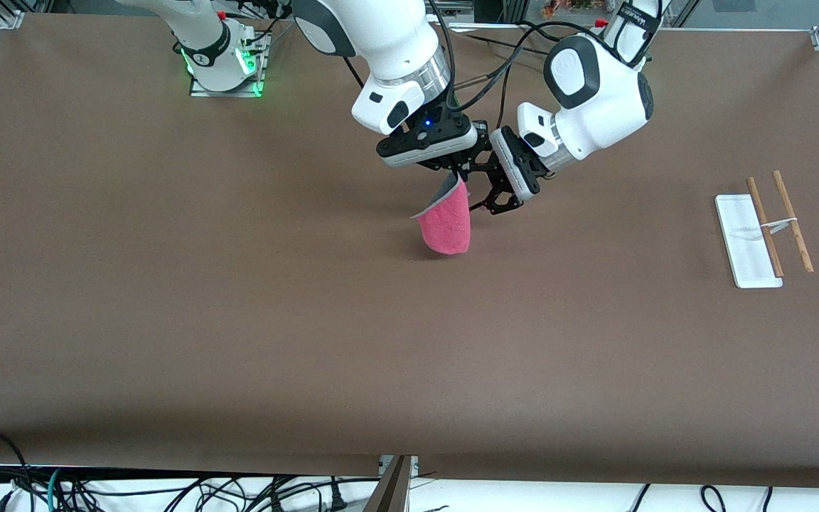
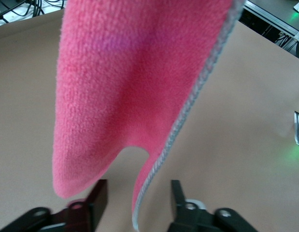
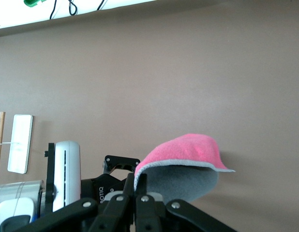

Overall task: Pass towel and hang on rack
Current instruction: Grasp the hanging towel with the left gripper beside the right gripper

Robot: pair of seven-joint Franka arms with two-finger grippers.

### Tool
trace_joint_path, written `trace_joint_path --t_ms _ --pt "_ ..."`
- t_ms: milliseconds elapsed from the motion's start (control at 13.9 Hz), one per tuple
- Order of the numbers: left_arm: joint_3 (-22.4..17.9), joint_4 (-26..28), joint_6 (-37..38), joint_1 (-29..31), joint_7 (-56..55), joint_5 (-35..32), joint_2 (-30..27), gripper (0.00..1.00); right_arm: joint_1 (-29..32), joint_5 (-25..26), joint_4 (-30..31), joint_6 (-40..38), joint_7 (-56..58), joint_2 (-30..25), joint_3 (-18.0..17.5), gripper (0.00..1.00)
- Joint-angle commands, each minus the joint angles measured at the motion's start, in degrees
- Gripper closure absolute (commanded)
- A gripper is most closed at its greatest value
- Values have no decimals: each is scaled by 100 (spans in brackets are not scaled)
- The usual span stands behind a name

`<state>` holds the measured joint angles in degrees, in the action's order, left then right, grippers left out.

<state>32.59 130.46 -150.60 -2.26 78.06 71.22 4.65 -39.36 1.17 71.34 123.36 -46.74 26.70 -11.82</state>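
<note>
Handover, mid-worktop: my right gripper [image 1: 461, 173] pinched the pink-and-grey towel [image 1: 446, 222] by its top edge so it hung free, my left gripper [image 1: 493, 201] spread beside it to take it, rack [image 1: 763, 231] waiting near the left arm's end edge.

The only readable lettering is in the right wrist view: white letters "OTIQ", the start cut off, on the black body of the left gripper [image 3: 121, 170], just beside the right gripper [image 3: 134, 191] where it pinches the towel [image 3: 186, 159]. Black print on the left arm's white link [image 1: 635, 20] is too small to read.
</note>
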Motion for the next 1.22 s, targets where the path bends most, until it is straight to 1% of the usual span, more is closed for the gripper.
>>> trace_joint_path --t_ms 0,1148 --pt "19 -30 -101 41 262 182 53 100 -36 94 -147 -23 -72 46 22 100" --pt "-16 -65 -49 129 245 173 -34 100 -36 94 -156 -23 -63 46 31 100"
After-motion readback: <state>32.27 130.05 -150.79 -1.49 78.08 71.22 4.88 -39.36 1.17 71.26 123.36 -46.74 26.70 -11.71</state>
